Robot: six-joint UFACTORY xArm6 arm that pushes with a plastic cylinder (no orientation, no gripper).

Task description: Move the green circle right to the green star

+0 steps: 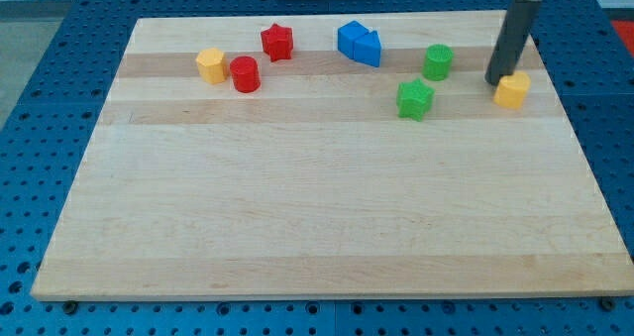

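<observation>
The green circle (438, 61) stands near the view's top right of the wooden board. The green star (415, 99) lies just below and left of it, a small gap apart. My tip (494, 81) is at the board's right side, well right of both green blocks. It touches or nearly touches the upper left of a yellow block (512, 90).
Two blue blocks (359, 44) sit together left of the green circle. A red star (277, 42), a red cylinder (245, 74) and a yellow block (210, 65) lie at the top left. The board's right edge (575, 128) is close to my tip.
</observation>
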